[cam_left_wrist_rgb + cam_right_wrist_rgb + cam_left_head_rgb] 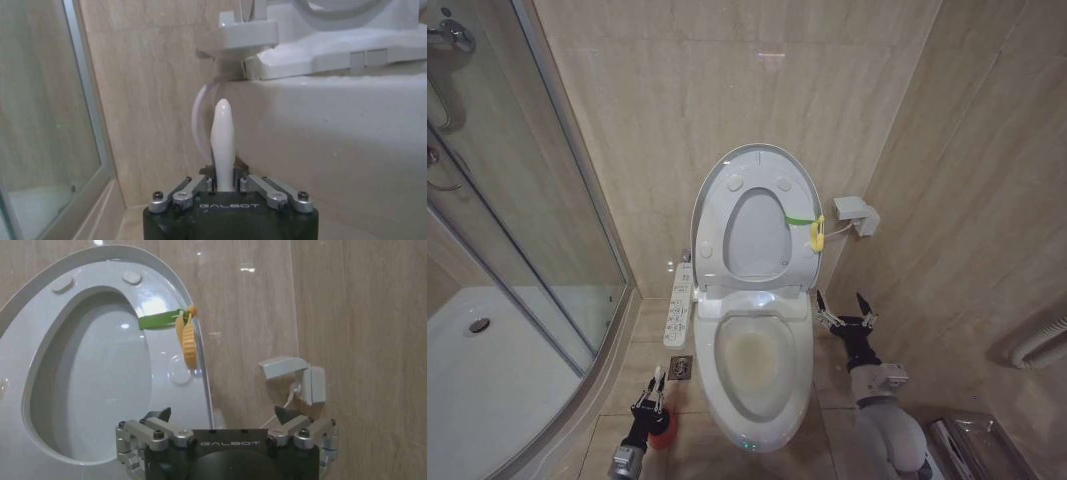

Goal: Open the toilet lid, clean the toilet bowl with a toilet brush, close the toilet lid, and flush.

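The toilet lid stands raised against the back wall, its underside facing me; it also shows in the right wrist view. Below it the toilet bowl lies uncovered, with yellowish stains inside. My left gripper is low at the left of the toilet, just above the red cup holder. It is shut on the toilet brush's white handle, which sticks out past the left gripper; the bristle head is hidden. My right gripper hangs open beside the bowl's right side, holding nothing.
A glass shower enclosure and white shower tray take up the left. A control panel juts from the toilet's left side, with a floor drain below. A green strap with yellow pull hangs on the lid; a wall box sits right.
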